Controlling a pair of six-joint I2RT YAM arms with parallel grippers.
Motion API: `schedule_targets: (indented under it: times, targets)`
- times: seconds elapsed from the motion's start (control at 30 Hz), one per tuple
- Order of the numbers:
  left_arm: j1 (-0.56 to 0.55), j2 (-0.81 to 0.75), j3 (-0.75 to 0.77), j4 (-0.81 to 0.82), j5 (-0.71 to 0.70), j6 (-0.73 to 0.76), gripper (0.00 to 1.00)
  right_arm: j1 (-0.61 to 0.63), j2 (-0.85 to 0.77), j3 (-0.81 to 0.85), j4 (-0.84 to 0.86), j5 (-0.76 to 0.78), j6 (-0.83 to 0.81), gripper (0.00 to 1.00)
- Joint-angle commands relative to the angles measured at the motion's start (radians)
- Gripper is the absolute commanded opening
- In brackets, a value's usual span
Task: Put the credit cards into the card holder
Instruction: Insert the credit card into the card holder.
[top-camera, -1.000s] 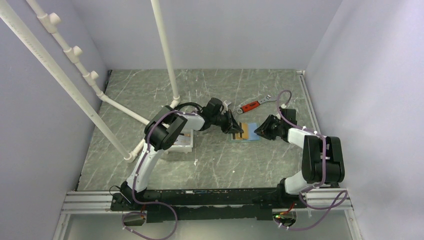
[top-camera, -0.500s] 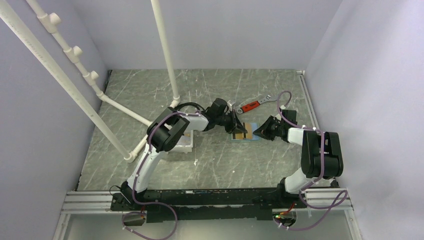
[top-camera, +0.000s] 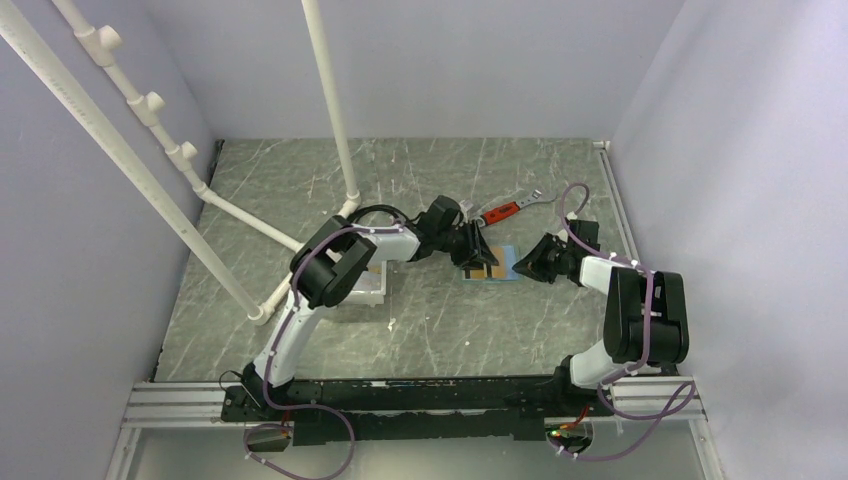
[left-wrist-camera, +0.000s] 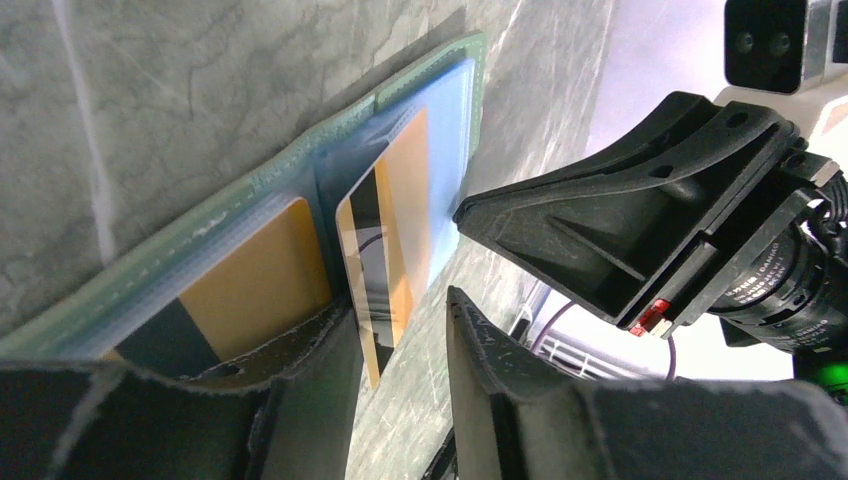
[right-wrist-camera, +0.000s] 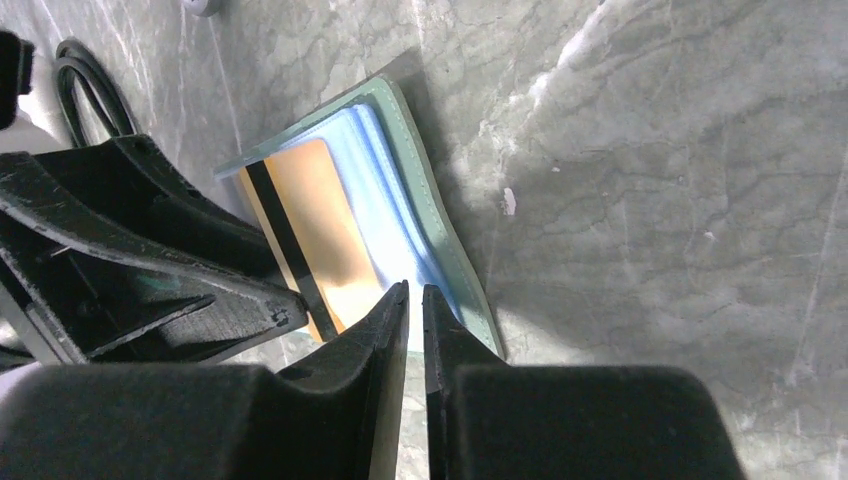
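Two gold credit cards with black stripes show in the left wrist view. One card (left-wrist-camera: 245, 295) lies flat inside a translucent blue pocket of the card holder (right-wrist-camera: 440, 225). The other card (left-wrist-camera: 390, 230) stands tilted with its far end in the neighbouring pocket and its near end between the fingers of the left gripper (left-wrist-camera: 400, 305). The right wrist view shows only one of these cards. The single grey-green holder lies open and flat on the marbled green table (top-camera: 300, 180), a little right of centre, between the two grippers. The left gripper's jaws stand apart; the tilted card sits close to one finger with a clear gap to the other, so it is not clamped. The right gripper (right-wrist-camera: 415, 290) meets the holder from the opposite side, tip down on the blue pocket's edge. Its jaws are nearly together with only a thin slit between them, and whether they pinch the pocket film cannot be told. One red-handled wrench (top-camera: 505, 210) lies just beyond the holder. One white tray (top-camera: 372, 290) sits partly hidden under the left arm. Several white pipes (top-camera: 330, 100) cross the far left of the table.
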Motion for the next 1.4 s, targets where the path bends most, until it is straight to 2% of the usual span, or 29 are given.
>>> schedule_targets:
  times: [0.0, 0.13, 0.3, 0.37, 0.47, 0.57, 0.8, 0.9, 1.17, 1.37]
  targets:
    - [-0.017, -0.055, 0.021, -0.186, -0.104, 0.103, 0.42, -0.012, -0.018, 0.0, -0.055, 0.082, -0.046, 0.14]
    - [-0.034, -0.042, 0.092, -0.314, -0.152, 0.133, 0.49, -0.012, 0.001, -0.006, -0.045, 0.069, -0.047, 0.13]
    - [-0.071, 0.021, 0.198, -0.341, -0.142, 0.124, 0.51, -0.012, 0.019, -0.017, -0.02, 0.024, -0.032, 0.12]
    - [-0.078, 0.035, 0.225, -0.363, -0.147, 0.122, 0.58, -0.012, 0.018, -0.018, -0.02, 0.021, -0.032, 0.12]
    - [-0.073, 0.009, 0.209, -0.412, -0.172, 0.137, 0.6, -0.013, 0.016, -0.015, -0.023, 0.026, -0.035, 0.12]
    - [-0.059, -0.042, 0.171, -0.451, -0.194, 0.153, 0.69, -0.016, 0.023, -0.014, -0.018, 0.022, -0.036, 0.11]
    - [-0.051, -0.051, 0.183, -0.469, -0.189, 0.18, 0.7, -0.016, 0.024, -0.014, -0.012, 0.017, -0.036, 0.11]
    - [-0.051, -0.027, 0.19, -0.412, -0.144, 0.158, 0.69, -0.016, 0.029, -0.017, -0.005, -0.01, -0.031, 0.11]
    - [-0.076, 0.045, 0.333, -0.446, -0.106, 0.204, 0.69, -0.016, 0.041, -0.03, 0.032, -0.053, -0.014, 0.11]
    - [-0.09, 0.086, 0.382, -0.424, -0.042, 0.214, 0.71, -0.019, 0.036, -0.047, 0.067, -0.096, 0.004, 0.11]
